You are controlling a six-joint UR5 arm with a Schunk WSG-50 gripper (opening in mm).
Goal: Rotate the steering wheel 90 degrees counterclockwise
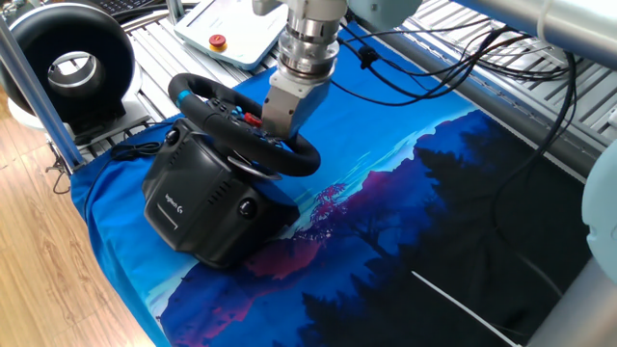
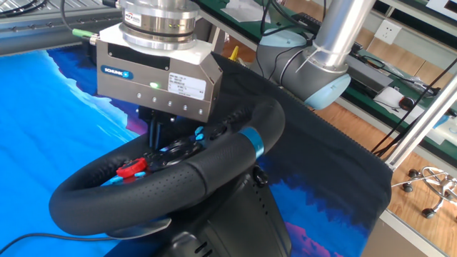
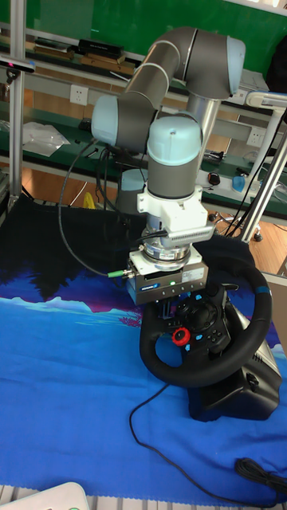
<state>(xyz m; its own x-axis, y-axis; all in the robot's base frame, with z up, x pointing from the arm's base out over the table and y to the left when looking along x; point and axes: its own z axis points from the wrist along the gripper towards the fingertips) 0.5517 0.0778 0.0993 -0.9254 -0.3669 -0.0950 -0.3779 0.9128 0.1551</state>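
on the table, a blue landscape-print cloth [image 1: 405,173] covers the work area. at its left end stands the steering wheel [image 1: 242,123] on its black base [image 1: 198,202], rim tilted, blue stripe [image 2: 253,142] at upper right in the other fixed view. the gripper [image 2: 158,139] reaches inside the rim at the hub; finger spacing cannot be told.

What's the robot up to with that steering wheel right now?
Gripper down inside steering wheel at the hub; jaws hidden. Blue stripe off to one side. Nothing in the way.
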